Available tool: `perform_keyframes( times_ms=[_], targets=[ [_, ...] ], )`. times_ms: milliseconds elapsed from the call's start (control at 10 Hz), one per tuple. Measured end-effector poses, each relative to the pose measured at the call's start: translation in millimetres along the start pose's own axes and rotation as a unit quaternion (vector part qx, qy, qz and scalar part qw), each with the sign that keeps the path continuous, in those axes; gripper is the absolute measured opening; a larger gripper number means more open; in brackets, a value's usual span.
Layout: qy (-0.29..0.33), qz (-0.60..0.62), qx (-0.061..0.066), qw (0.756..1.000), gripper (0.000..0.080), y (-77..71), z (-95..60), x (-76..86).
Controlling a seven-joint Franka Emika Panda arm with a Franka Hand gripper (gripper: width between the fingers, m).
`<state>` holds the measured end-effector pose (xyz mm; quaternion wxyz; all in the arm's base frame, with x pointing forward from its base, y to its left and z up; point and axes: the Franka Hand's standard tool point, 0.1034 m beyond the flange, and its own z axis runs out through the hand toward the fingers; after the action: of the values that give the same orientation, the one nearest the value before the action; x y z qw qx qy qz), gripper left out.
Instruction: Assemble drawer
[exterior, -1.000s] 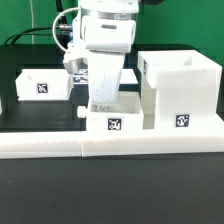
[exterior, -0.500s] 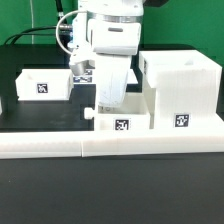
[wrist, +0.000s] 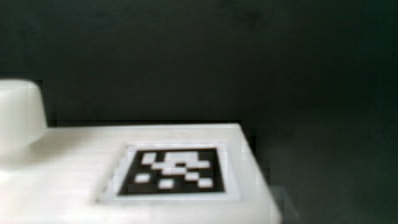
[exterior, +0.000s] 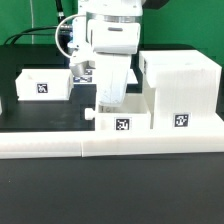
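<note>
Whether the jaws grip anything cannot be told, as the gripper dips into the knobbed tray [exterior: 122, 125], which sits just beside the box shell [exterior: 180, 90], against the wall strip [exterior: 50, 146] along the desk's near edge, the second tray [exterior: 42, 84] well apart toward the desk's edge at the exterior view's left.

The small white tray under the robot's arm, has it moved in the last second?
Yes. The small tray slid toward the exterior view's right, closer to the large box shell, which stayed where it was.
</note>
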<state>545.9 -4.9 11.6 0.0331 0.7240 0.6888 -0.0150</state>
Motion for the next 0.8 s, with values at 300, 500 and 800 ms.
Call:
perform_keyframes(
  times_ms=[300,500,800],
  targets=[
    [0.000,0.001,0.000,1.000,0.0042,-0.3,0.4,-0.7],
    [0.001,0.000,0.000,1.000,0.0042,-0.2,0.2,1.4],
    [0.001,0.000,0.000,1.000,0.0042,0.3,0.2,1.3]
  ],
)
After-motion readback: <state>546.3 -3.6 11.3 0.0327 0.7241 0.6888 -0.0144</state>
